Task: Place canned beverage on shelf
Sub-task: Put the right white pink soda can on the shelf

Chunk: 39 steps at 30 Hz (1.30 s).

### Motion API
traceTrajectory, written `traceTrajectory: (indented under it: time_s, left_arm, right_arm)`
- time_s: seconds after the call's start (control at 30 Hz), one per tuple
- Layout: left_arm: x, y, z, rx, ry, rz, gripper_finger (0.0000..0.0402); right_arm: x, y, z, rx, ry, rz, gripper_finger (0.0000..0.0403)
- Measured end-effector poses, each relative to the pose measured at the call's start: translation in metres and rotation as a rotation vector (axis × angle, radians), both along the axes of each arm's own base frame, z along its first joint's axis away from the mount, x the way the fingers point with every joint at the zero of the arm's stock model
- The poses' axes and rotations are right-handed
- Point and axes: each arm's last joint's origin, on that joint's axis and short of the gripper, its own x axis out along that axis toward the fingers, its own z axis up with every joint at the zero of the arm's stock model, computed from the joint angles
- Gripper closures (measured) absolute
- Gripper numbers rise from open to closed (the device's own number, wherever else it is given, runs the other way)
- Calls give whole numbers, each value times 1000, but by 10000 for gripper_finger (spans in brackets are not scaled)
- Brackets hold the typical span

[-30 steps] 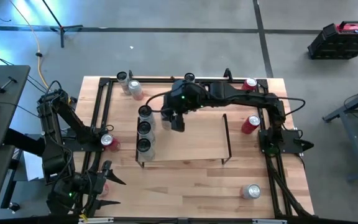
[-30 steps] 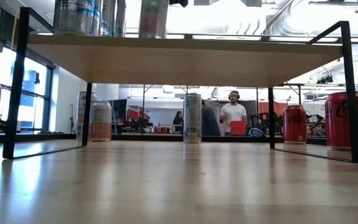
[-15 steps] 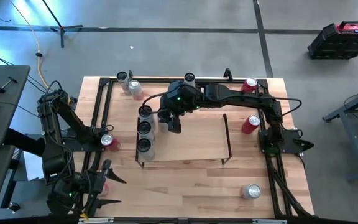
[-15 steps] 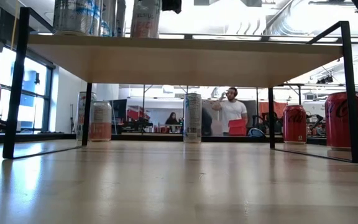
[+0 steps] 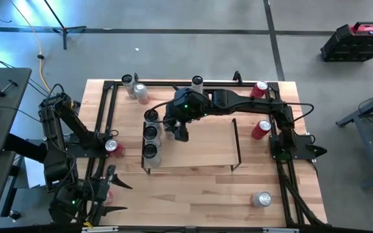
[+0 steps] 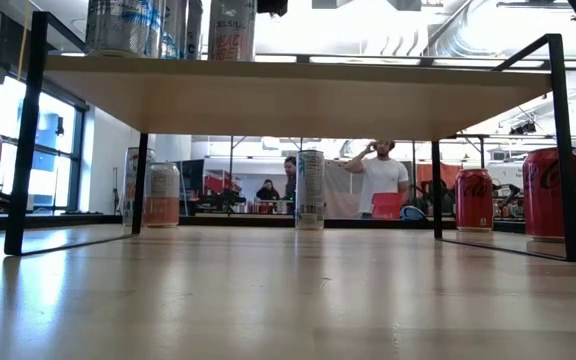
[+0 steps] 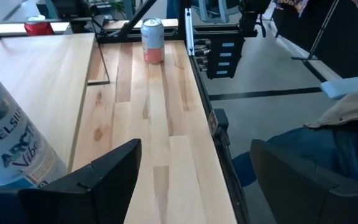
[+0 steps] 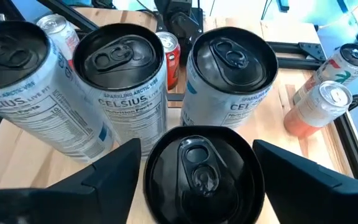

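The shelf (image 5: 206, 147) is a low light-wood board on black wire end frames. Three Celsius cans (image 5: 150, 133) stand in a row along its left end. My right gripper (image 5: 180, 129) is just right of that row, open around a fourth, black-topped can (image 8: 201, 165), which my gripper hides in the high view. In the low view this can (image 6: 232, 30) is upright, its base at the board's top (image 6: 298, 95). My left gripper (image 7: 197, 186) is open near the table's near left corner, beside a white Celsius can (image 7: 5, 143). My right gripper is open, with the black-topped can between its two fingers, one on each side of the can's upper wall (image 8: 151, 186). The fingers come from above, pointing down. The can is upright, close beside the three standing cans. I cannot tell whether its base rests on the shelf.
Loose cans stand about the table: two at the far left (image 5: 135, 87), one at the far middle (image 5: 197, 81), red ones at the left (image 5: 113, 147) and right (image 5: 261, 128), (image 5: 259, 87), one near right (image 5: 261, 199). The shelf's right two thirds are bare. People show in the room behind (image 6: 380, 180).
My right gripper has moved with the can toward the table's left edge, closing in on the row of three cans on the shelf. The can has stayed upright.
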Motion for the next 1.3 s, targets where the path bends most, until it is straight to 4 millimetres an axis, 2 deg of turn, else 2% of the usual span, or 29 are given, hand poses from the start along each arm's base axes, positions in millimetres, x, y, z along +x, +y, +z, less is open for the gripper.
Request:
traceTrajectory:
  time_s: [0.17,0.47,1.03,1.13,1.3]
  left_arm:
    - [0,0,0,10,-13,12,111]
    - [0,1,0,21,-17,17,111]
    - [0,2,-1,43,-25,32,111]
    - [0,2,-1,43,-25,32,111]
    - [0,3,-2,61,-20,27,111]
  right_arm:
    - [1,0,2,-3,-18,2,91]
    - [-3,0,21,-2,-74,0,88]
    - [-7,5,23,-2,-56,10,88]
    - [-16,7,33,-8,-74,9,88]
    - [-54,18,57,-80,-24,-66,88]
